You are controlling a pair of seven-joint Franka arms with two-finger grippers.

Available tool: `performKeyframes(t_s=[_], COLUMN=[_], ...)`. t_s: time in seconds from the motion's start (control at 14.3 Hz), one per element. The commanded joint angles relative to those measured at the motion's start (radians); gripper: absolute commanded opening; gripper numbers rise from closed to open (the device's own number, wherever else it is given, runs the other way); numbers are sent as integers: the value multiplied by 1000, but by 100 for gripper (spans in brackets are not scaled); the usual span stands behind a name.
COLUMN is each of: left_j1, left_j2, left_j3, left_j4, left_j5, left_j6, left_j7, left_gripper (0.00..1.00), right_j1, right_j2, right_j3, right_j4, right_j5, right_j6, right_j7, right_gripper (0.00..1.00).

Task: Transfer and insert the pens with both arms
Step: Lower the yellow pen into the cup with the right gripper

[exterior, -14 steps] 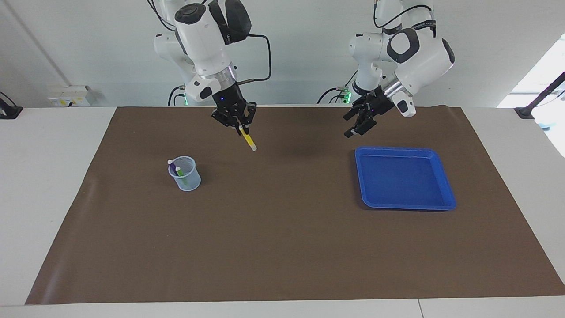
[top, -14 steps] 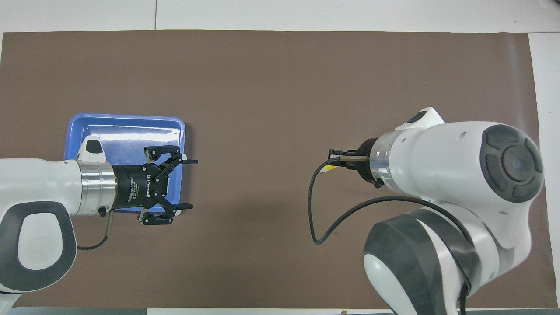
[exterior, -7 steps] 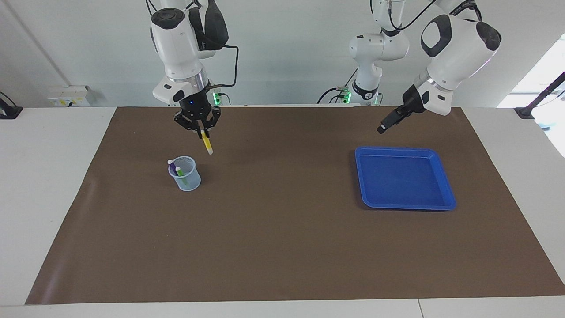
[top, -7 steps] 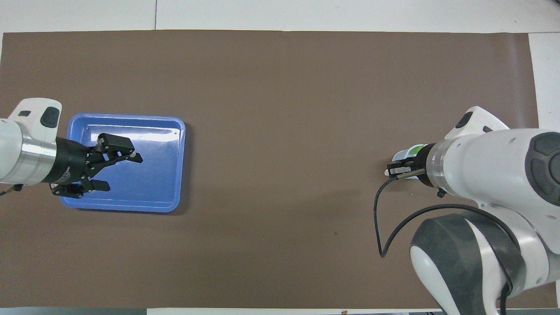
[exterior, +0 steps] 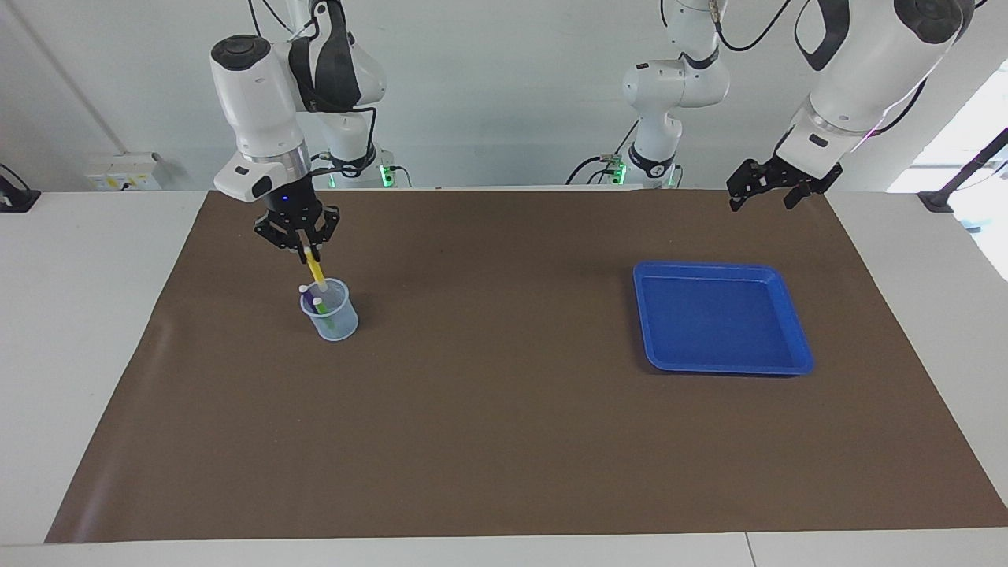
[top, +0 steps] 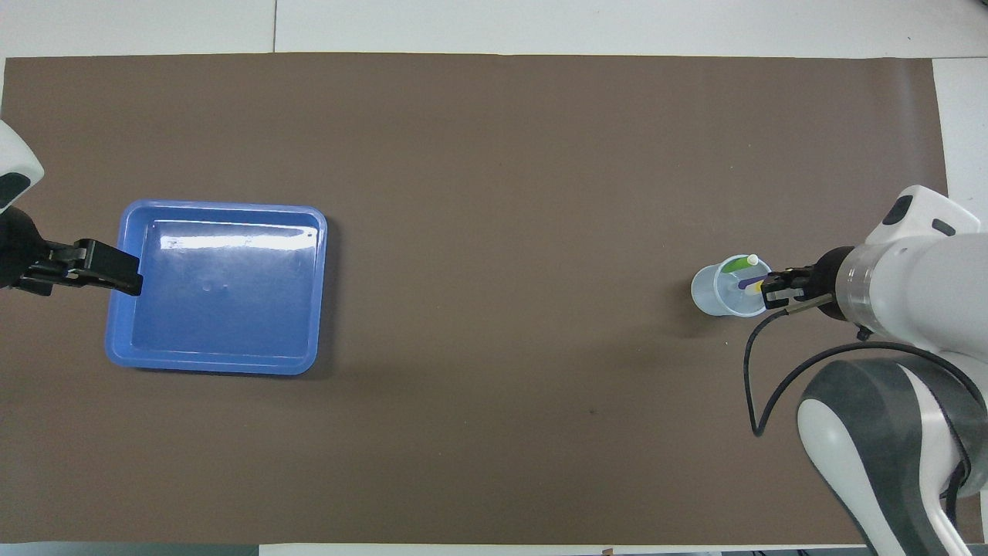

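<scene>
My right gripper [exterior: 304,246] is shut on the yellow pen [exterior: 315,271], which hangs slanted with its lower end at the mouth of the clear cup [exterior: 331,315]. In the cup stand the purple pen [top: 747,283] and the green pen [top: 739,263], their pale ends up. From overhead the right gripper [top: 774,292] sits over the cup's rim [top: 706,293] with a bit of yellow pen [top: 759,287] showing. My left gripper [exterior: 764,195] hangs open and holds nothing, raised over the mat at the left arm's end. Overhead, the left gripper [top: 100,269] overlaps the tray's edge.
A blue tray [exterior: 701,267] with nothing in it lies on the brown mat [exterior: 504,409] toward the left arm's end; overhead the tray [top: 224,209] shows a glare streak. The bases of my two arms, with green lights, stand at the robots' edge.
The right gripper carried the yellow pen from mid-table toward its own end and brought it down to the cup. The left arm drew back and up toward its own end, still open.
</scene>
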Motion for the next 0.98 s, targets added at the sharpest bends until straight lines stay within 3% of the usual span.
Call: performKeyframes(t_s=[0.0, 0.21, 0.35, 0.7, 0.91], left_j1=[2, -12, -14, -44, -55], left_j2=[-20, 23, 52, 40, 61], left_j3=[0, 0, 0, -2, 0], left_j4=[-8, 68, 131, 76, 107], left_j5=[13, -49, -47, -45, -42], left_j6=[-21, -38, -119, -75, -61], left_j7=[5, -174, -182, -175, -175], left_gripper=[100, 100, 100, 100, 100], right_j1=[-7, -7, -7, -8, -8], right_j2=[-25, -5, 18, 84, 114], right_j3=[2, 2, 2, 0, 0], right_j4=[-63, -78, -82, -92, -97], right_j5=[-14, -3, 3, 6, 6], right_j6=[68, 108, 129, 221, 263], right_j7=[-6, 2, 2, 27, 48], right_gripper=[0, 0, 0, 0, 0])
